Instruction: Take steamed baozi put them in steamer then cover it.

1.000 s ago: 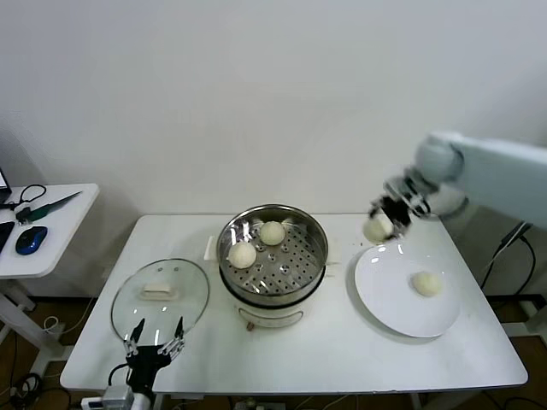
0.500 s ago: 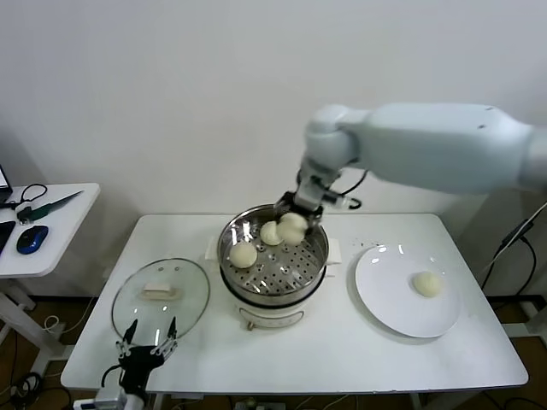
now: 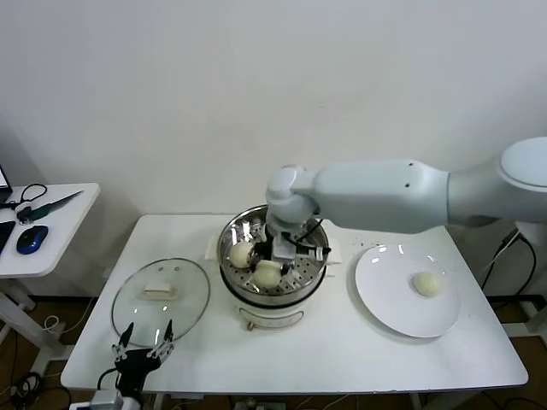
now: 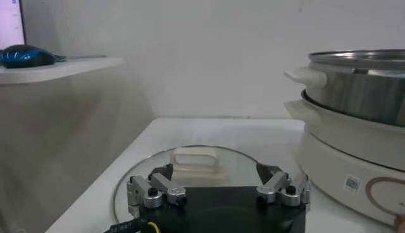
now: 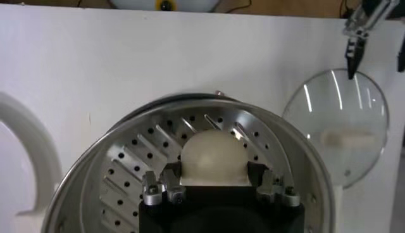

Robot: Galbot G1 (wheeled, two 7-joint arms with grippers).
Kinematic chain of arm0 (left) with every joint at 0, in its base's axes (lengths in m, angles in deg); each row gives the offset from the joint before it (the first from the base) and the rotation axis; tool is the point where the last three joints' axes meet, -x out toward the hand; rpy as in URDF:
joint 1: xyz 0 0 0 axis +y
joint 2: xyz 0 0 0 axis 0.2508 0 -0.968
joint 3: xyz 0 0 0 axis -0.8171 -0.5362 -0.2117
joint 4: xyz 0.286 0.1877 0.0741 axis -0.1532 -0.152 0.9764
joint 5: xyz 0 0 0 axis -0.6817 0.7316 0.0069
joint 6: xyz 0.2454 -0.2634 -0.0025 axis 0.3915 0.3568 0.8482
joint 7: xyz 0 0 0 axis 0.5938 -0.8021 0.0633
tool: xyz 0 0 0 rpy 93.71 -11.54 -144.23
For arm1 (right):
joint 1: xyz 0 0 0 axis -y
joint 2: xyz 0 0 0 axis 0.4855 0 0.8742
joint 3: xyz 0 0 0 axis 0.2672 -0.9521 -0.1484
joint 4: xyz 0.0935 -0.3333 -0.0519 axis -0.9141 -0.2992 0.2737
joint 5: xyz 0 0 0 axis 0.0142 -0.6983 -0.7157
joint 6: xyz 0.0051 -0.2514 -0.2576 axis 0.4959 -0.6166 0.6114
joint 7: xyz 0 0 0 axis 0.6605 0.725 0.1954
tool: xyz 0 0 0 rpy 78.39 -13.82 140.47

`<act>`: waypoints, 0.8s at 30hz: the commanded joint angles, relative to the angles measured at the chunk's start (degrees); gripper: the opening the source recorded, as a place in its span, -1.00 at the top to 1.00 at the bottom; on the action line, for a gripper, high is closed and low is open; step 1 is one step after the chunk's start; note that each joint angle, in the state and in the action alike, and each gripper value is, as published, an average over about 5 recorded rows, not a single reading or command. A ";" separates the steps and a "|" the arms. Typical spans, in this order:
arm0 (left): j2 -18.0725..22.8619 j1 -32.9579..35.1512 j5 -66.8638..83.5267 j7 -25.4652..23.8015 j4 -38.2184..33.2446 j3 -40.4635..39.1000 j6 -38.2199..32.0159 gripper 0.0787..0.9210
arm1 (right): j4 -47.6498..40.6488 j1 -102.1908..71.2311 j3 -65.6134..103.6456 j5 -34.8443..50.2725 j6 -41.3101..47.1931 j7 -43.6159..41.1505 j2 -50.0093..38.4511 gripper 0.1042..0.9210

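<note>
White wall stands behind a white table [image 3: 342, 359]. On the table sits a shiny metal steamer [image 3: 314, 272] with a white base and a tray full of little holes. To the robot's left of the steamer lies a round glass lid [image 3: 160, 297], flat on the table, with a pale handle on top. To the robot's right of the steamer lies a white plate [image 3: 385, 299], and one bun [image 3: 427, 284] sits on it.

The right arm reaches across from the right side and dips into the steamer. Its right pincer [image 5: 215, 183] is closed around a round white bun in its grip [image 5: 212, 158], one finger on each side of it. This bun is down low, over the holey tray, near the front of the steamer. I cannot tell if it touches the tray. Another bun [image 3: 242, 254] rests on the tray just beside it, on the lid side. A third bun is hard to see, because the arm hides that part of the steamer.

The left pincer [image 3: 141, 346] waits low at the front edge of the table, close to the lid. Its fingers [image 4: 152, 190] stand wide apart and hold nothing. From the left wrist view, the lid's handle shows just past the fingers, and the steamer rises near by.

A small side table [image 3: 43, 235] stands off to the left, with a blue mouse [image 3: 31, 239] on it
</note>
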 commanded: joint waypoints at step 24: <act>0.12 0.55 0.17 -0.02 -0.70 -0.19 -0.33 -0.77 | -11.74 20.92 -14.53 31.01 14.36 -12.80 -21.42 -0.76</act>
